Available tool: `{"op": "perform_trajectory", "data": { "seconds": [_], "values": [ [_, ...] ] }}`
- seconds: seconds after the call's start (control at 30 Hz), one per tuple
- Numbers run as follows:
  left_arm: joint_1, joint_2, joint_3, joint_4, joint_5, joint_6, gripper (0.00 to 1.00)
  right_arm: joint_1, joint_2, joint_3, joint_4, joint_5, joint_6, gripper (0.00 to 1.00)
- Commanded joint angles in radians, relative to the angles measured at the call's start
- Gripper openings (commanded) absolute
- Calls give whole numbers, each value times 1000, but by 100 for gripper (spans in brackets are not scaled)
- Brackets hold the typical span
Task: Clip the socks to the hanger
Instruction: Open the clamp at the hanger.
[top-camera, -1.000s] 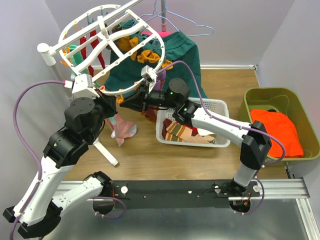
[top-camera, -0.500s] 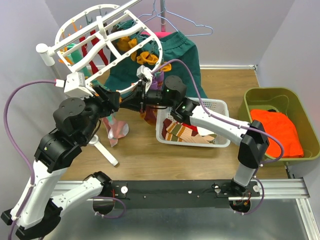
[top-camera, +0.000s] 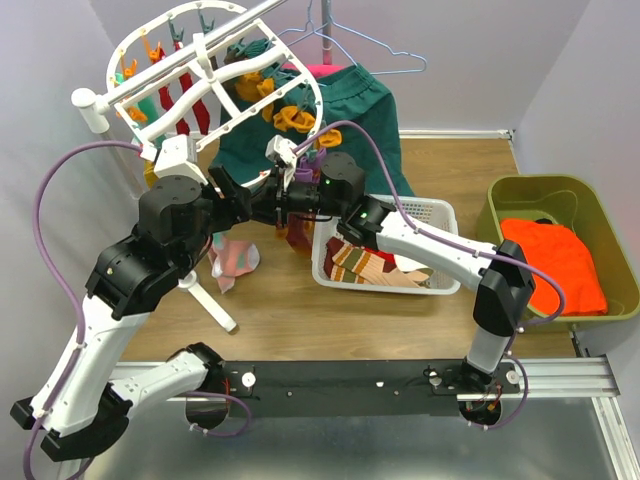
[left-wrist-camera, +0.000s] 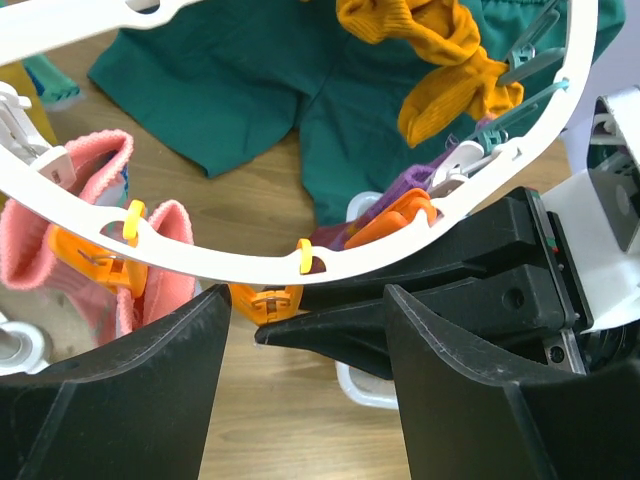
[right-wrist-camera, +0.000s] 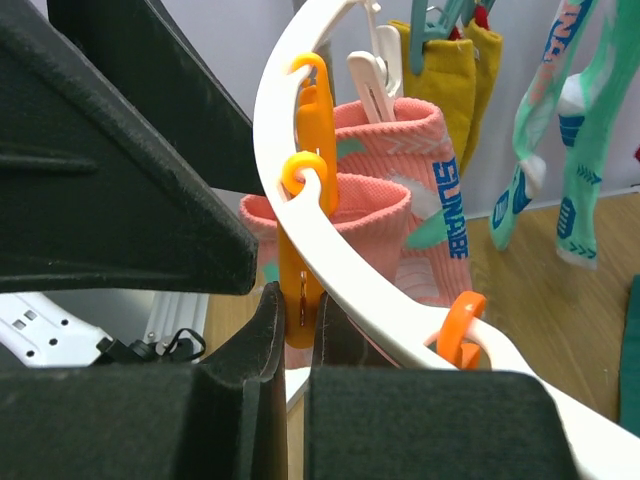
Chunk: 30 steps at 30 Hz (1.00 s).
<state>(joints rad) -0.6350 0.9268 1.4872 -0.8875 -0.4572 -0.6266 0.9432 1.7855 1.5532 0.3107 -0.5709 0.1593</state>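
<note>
Hanger (left-wrist-camera: 215, 262): right pincer (right-wrist-camera: 298, 320) nips orange clip (right-wrist-camera: 298, 265); left pincer (left-wrist-camera: 305, 300) wide, empty. Best practice: squeeze squarely, steady it against swing.

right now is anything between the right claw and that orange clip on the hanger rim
Nothing visible. The right claw is closed on the orange clip under the hanger rim. A pink sock hangs behind it; the open left claw flanks it.

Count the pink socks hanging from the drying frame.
2: one pink sock at the left of the left wrist view, the other beside it, both under the drying frame. More may hide behind them.
</note>
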Motion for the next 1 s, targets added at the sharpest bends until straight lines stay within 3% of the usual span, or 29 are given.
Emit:
{"op": "perform_trajectory", "data": {
  "seconds": [0.0, 0.43, 0.83, 0.97],
  "values": [
    [1, 1, 54, -99, -24, -16, 71, 12, 15, 25, 10, 2, -17, 1],
    [0, 20, -8, -59, -58, -16, 70, 16, 5, -4, 36, 0, -9, 1],
    [1, 24, -45, 68, -109, -1, 54, 16, -8, -39, 65, -7, 3, 1],
    [1, 7, -62, 91, -124, -1, 43, 16, -8, -54, 73, -6, 5, 1]
  ]
}}
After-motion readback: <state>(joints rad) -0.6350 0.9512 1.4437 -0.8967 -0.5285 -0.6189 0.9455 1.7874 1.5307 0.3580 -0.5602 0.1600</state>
